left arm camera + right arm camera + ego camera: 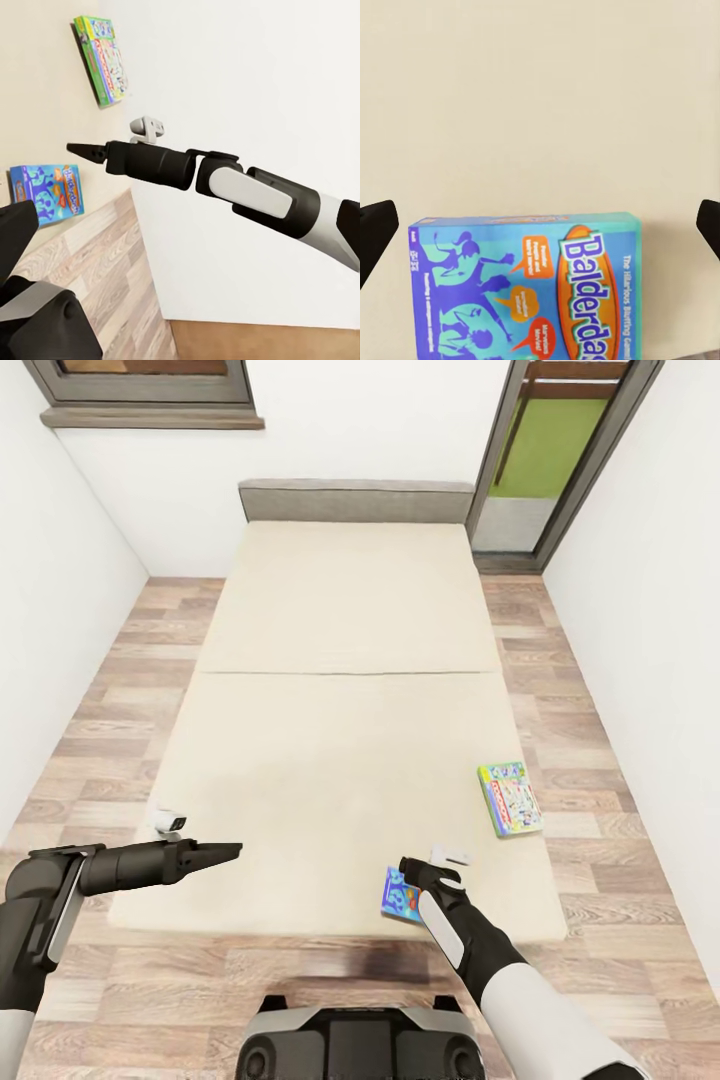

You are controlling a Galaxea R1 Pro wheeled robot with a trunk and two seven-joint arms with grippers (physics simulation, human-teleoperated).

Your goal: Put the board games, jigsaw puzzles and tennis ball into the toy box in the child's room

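Two board games lie on the beige bed (340, 660). The blue and orange one (397, 895) rests near the bed's foot edge, and in the right wrist view this box (529, 289) lies just beyond and between the spread fingertips (375, 232). My right gripper (428, 872) hovers over it, open and holding nothing. The green-edged board game (510, 799) lies further up, near the bed's right edge. My left gripper (232, 849) hangs over the foot of the bed, open and empty. The table, toy box, jigsaw puzzles and tennis ball are out of view.
Strips of wooden floor (590, 760) run along both sides of the bed between white walls. A doorway (560, 460) opens at the far right and a window (150, 390) sits at the far left. My base (360, 1045) stands at the bed's foot.
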